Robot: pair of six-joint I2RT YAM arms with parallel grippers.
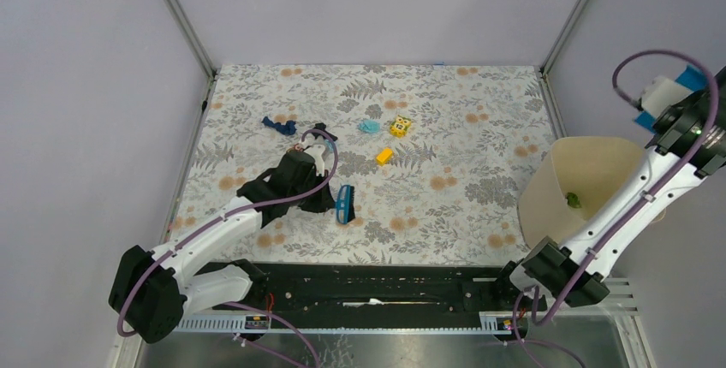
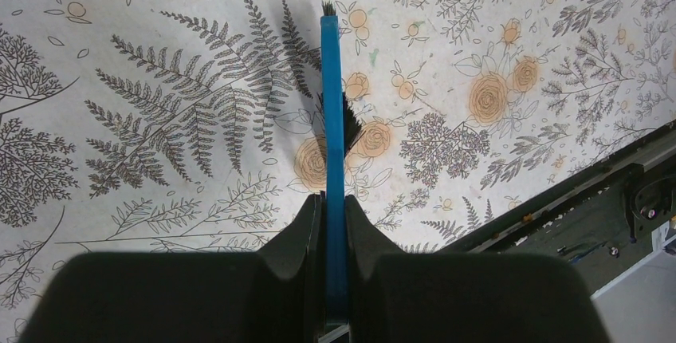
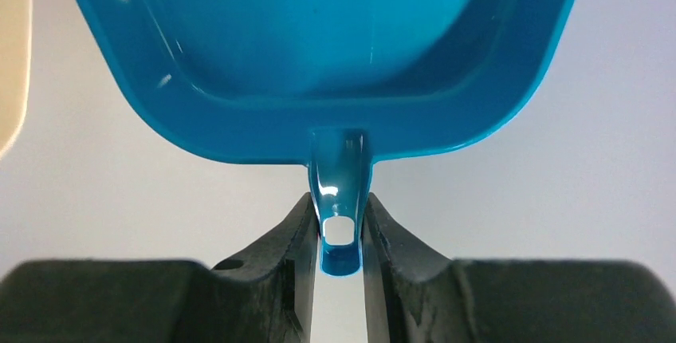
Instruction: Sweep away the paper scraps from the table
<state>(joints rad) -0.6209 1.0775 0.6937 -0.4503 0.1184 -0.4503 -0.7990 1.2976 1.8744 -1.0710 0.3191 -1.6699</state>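
Observation:
The table (image 1: 479,214) has a leaf-and-flower cloth. On it lie a dark blue paper scrap (image 1: 278,125) and a light cyan scrap (image 1: 370,127). A green scrap (image 1: 573,200) lies inside the beige bin (image 1: 539,181) at the right. My left gripper (image 2: 335,217) is shut on a blue brush (image 2: 331,104) with black bristles, low over the cloth. The brush also shows in the top view (image 1: 345,204), in front of both scraps. My right gripper (image 3: 340,227) is shut on the handle of the blue dustpan (image 3: 319,40), raised high at the far right above the bin.
A yellow block (image 1: 384,156) and a yellow patterned toy (image 1: 400,126) lie near the cyan scrap. The black rail (image 1: 368,287) runs along the table's near edge. Grey walls enclose the left, back and right.

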